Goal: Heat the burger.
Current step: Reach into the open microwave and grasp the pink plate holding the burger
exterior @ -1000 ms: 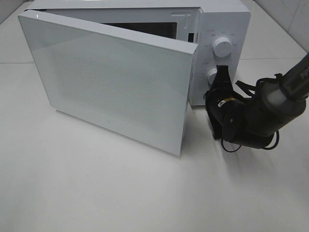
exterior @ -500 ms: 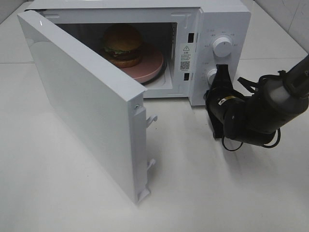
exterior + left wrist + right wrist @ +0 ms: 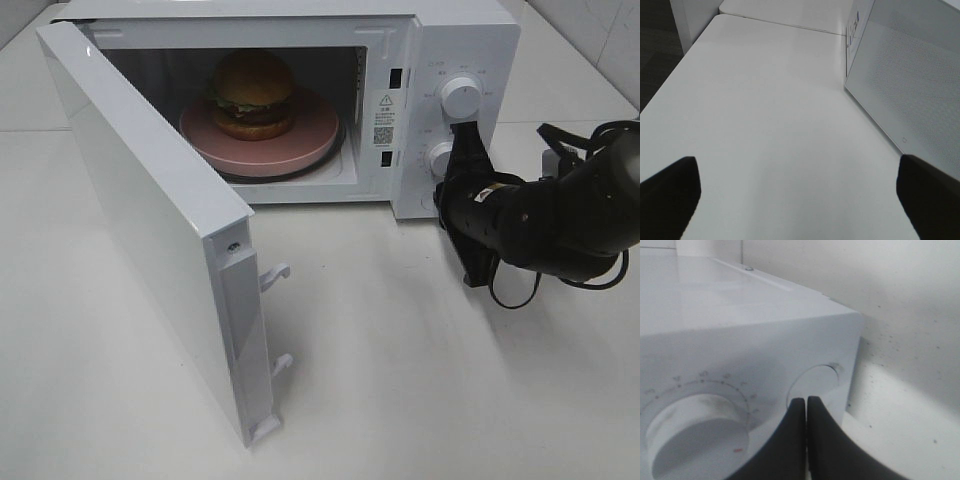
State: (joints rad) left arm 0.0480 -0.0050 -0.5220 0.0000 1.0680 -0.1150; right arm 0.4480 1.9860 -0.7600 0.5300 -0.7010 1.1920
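Burger [image 3: 252, 92] in microwave [image 3: 470, 40]: done. Door [image 3: 140, 200] at 8 o'clock gaping; closing, heating left. My R gripper [image 3: 466, 135] closed, empty; L gripper [image 3: 800, 195] wide, empty.

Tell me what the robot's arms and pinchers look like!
The right arm is chunky, rounded and black, with black cables looping off it and a small pale sticker near the wrist. The right gripper has two smooth black fingers that narrow toward the ends. Of the left gripper only two blunt black fingertips show; its arm is out of view.
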